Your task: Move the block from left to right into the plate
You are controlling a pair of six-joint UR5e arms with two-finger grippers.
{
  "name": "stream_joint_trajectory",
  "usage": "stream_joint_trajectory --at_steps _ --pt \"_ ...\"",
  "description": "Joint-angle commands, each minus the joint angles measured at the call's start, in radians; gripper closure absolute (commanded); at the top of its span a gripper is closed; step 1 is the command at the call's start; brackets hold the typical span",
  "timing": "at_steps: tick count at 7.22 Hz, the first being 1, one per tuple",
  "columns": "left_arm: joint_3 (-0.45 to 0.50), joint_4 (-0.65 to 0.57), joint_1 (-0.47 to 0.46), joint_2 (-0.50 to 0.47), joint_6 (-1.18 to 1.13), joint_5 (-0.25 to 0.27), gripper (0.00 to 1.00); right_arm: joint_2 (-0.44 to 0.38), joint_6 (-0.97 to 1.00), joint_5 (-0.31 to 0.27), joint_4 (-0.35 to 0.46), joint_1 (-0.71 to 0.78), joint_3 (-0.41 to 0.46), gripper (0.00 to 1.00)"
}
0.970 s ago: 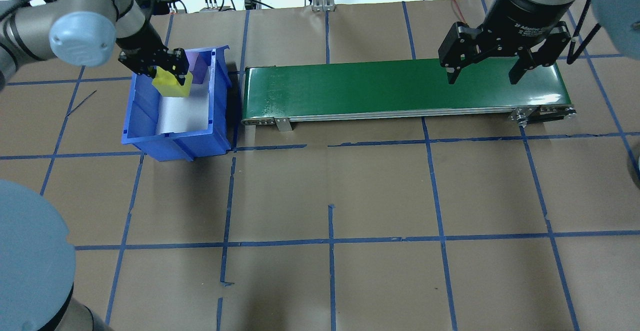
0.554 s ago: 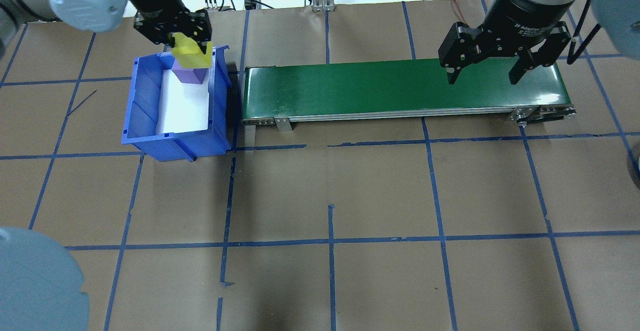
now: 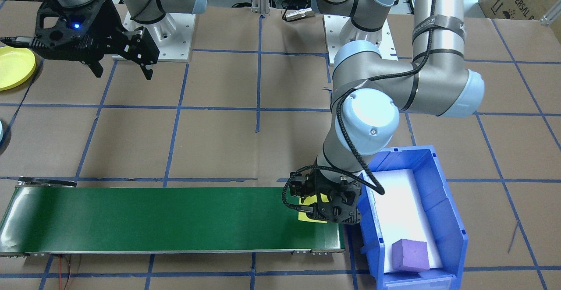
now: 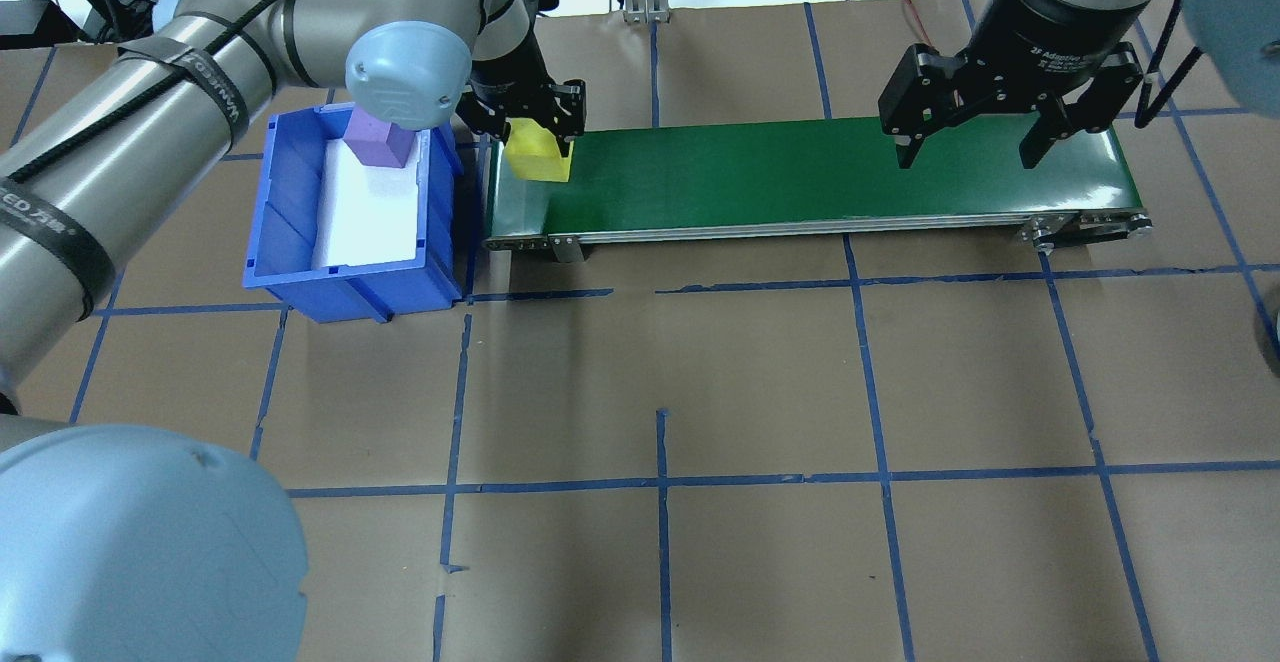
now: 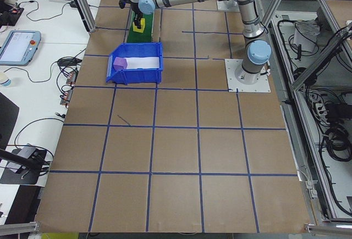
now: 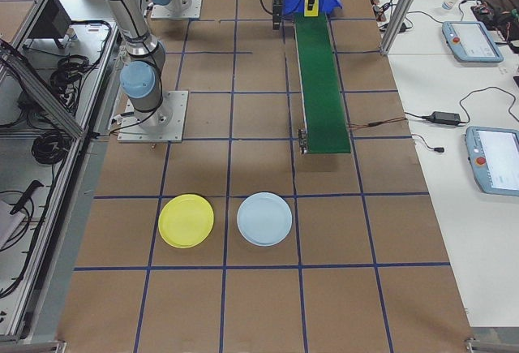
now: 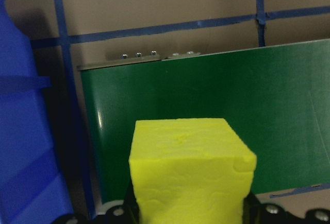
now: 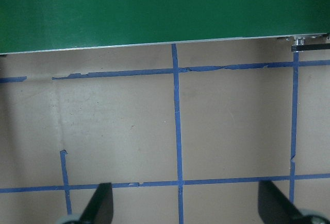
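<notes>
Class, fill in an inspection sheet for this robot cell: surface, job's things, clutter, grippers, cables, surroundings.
Surface: brown table with blue tape grid.
Job's things: yellow block over the belt's bin-side end; yellow plate and a pale blue plate past the belt's other end.
Clutter: purple block in the blue bin.
Grippers: left gripper shut on the yellow block; right gripper open over the belt.
Cables: cable along the left arm.
Surroundings: pendants on a side bench.
</notes>
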Motion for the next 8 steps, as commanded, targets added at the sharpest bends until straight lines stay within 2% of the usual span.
stream_joint_trajectory --at_steps 1,2,5,6,8 --pt "-0.037 0.06 -0.014 -0.001 -0.02 0.001 0.11 0.0 -0.002 -0.002 0.0 -0.001 -0.001 0.0" --pt "-0.036 0.064 -0.014 0.024 -0.043 0.001 0.0 0.0 -0.002 -0.004 0.0 -0.001 0.0 0.0" --pt "-0.036 0.051 0.023 0.114 -0.016 0.024 0.0 0.0 -0.002 -0.004 0.0 -0.001 0.001 0.0" --pt "-0.045 0.051 0.077 0.114 0.061 0.072 0.0 0.0 -0.002 -0.004 0.0 -0.001 0.001 0.0" --pt "-0.033 0.065 0.261 0.107 0.196 0.056 0.0 0.0 -0.002 -0.005 0.0 -0.001 0.001 0.0"
